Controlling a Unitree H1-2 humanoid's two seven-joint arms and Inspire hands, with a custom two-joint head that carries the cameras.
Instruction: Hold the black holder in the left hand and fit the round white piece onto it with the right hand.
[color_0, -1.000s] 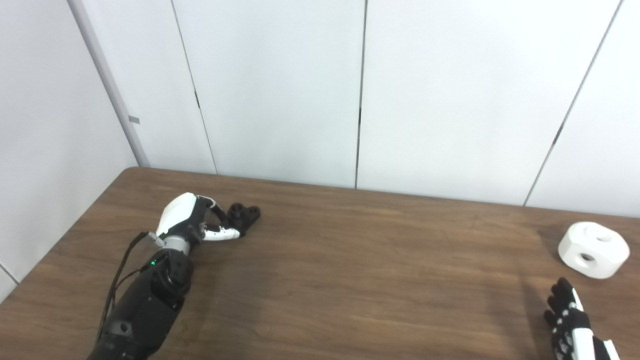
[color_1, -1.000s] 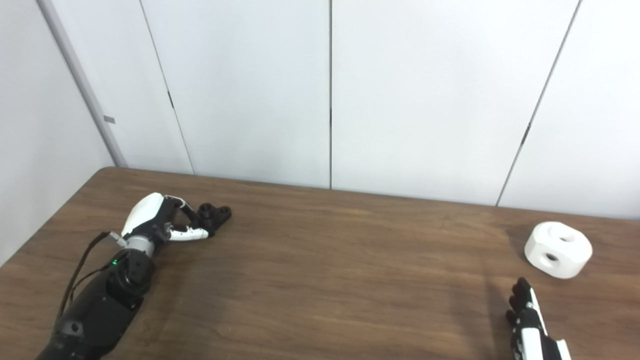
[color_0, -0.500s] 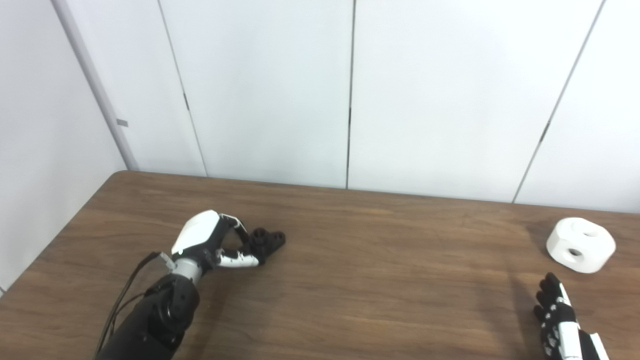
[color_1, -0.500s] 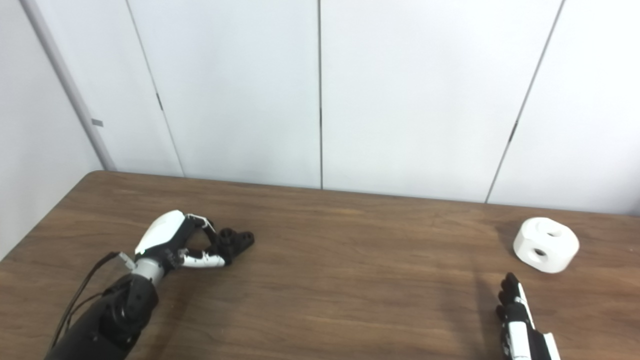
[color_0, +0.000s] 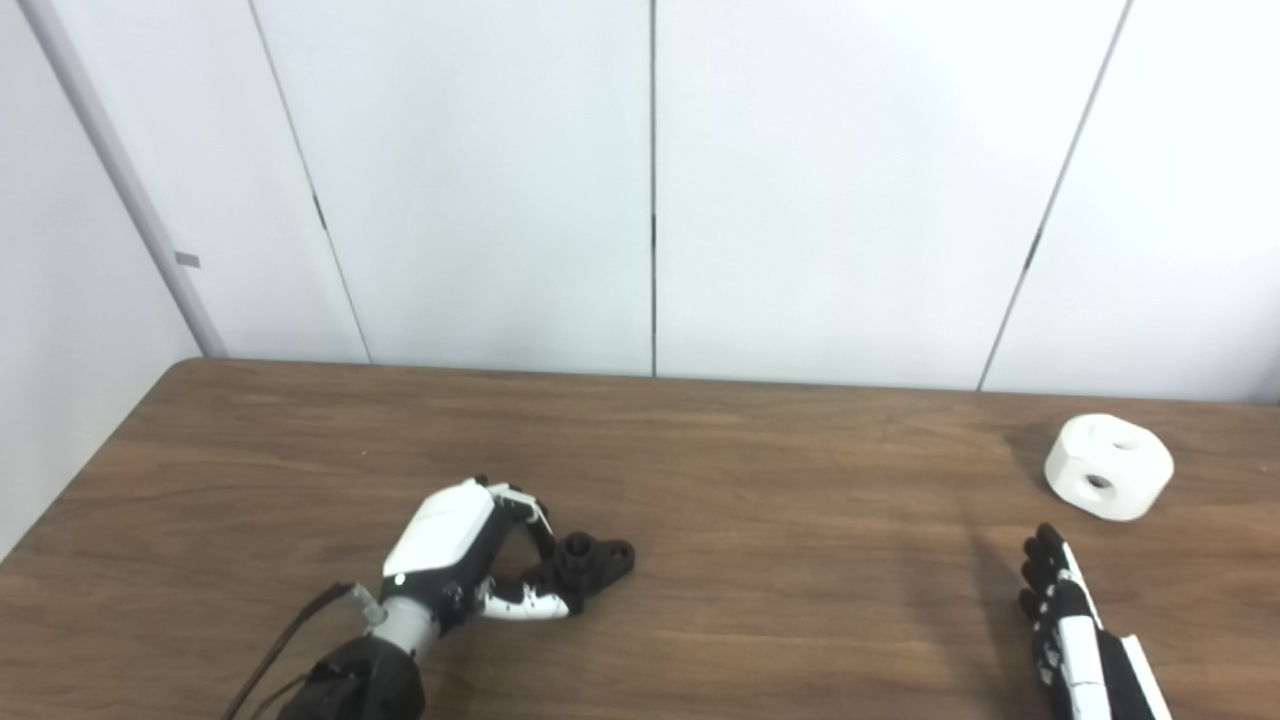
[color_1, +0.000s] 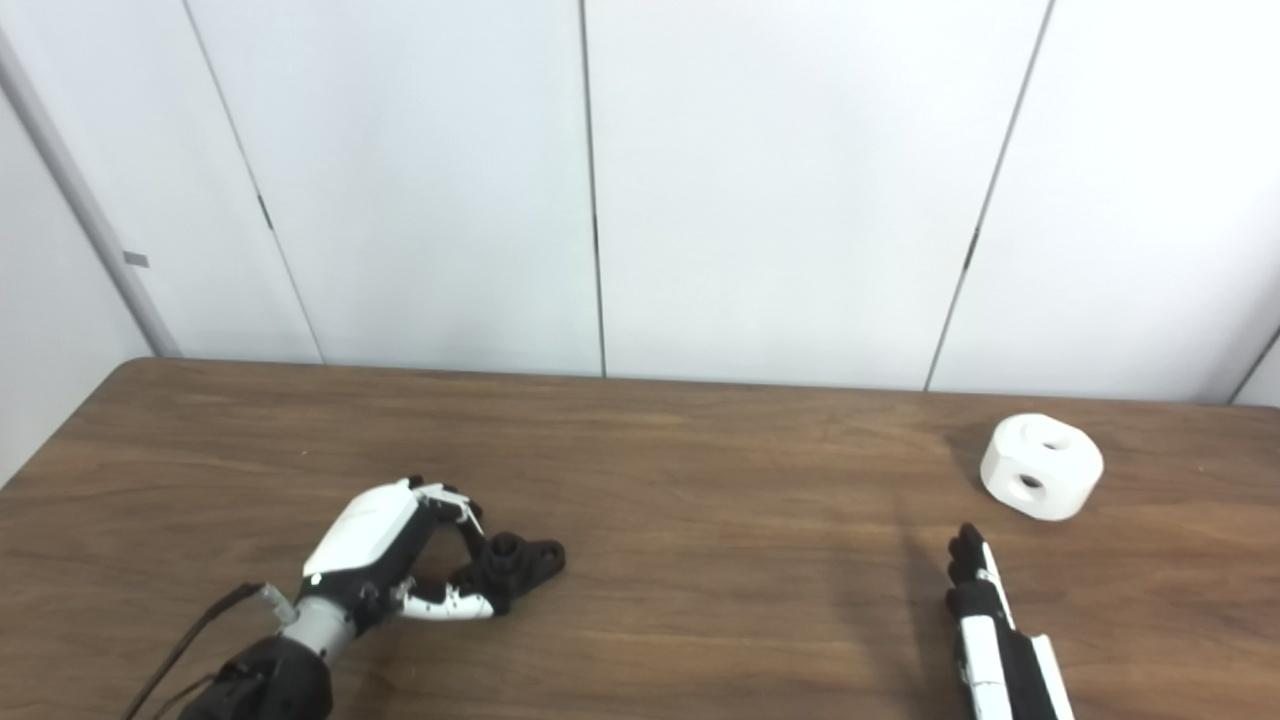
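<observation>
1. Since a second ago the camera has swung, so the whole picture has shifted; against the table's far edge, though, the left hand (color_0: 455, 560) and the black holder (color_0: 590, 562) have both come nearer the robot and toward the middle, so the hand seems to have drawn the holder along.
2. Left hand: its fingers curl over the near end of the black holder and its thumb reaches in beneath, closed on the part. Whether the holder is lifted or sliding on the table (color_0: 750, 620) I cannot tell.
3. Right hand (color_0: 1065, 620): its fingers are straight and close together, pointing away from the robot, and it holds nothing.
4. The round white piece (color_0: 1108, 467) sits beyond the right hand's fingertips and a little to their outer side, apart from them, with one hole on top and one on its near side.
5. Progress, as I judge it: the holder is gripped, which is the first part. Reaching for the white piece, grasping it, carrying it over and fitting it on are all left.
6. No containers are in view.
</observation>
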